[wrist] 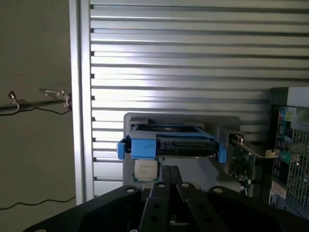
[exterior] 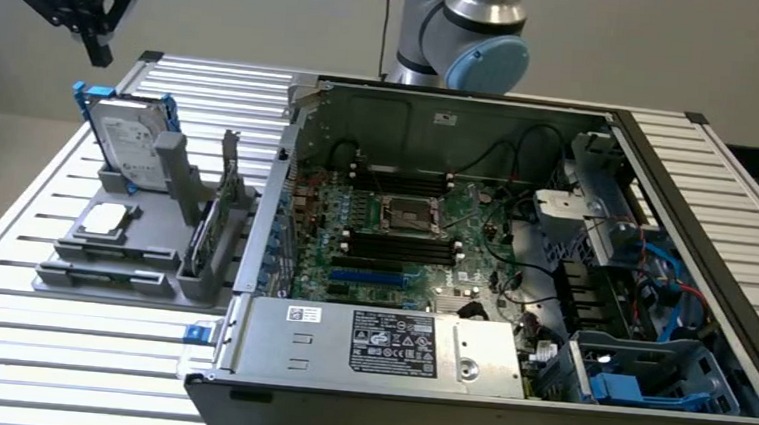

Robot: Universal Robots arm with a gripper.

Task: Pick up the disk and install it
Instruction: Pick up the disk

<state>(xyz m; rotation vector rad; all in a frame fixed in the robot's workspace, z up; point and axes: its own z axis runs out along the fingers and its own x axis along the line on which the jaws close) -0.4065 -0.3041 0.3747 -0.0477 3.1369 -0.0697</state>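
The disk [exterior: 132, 143] stands upright in a grey holder [exterior: 123, 255] at the exterior view's left: silver-grey metal, white label, blue carrier frame. My gripper [exterior: 95, 50] hangs in the air above it, a little toward the back, and is shut with nothing in it. From the wrist view I look down on the disk's blue top edge [wrist: 170, 144]; the two black fingers [wrist: 170, 180] lie pressed together just short of it, apart from it.
An open computer case [exterior: 511, 252] with motherboard, cables and a grey power supply box [exterior: 384, 345] fills the middle and the exterior view's right. A small silver chip [exterior: 106, 218] lies in the holder below the disk. A circuit card [exterior: 229, 202] stands in the holder's right side. The table [exterior: 48, 360] is ribbed aluminium.
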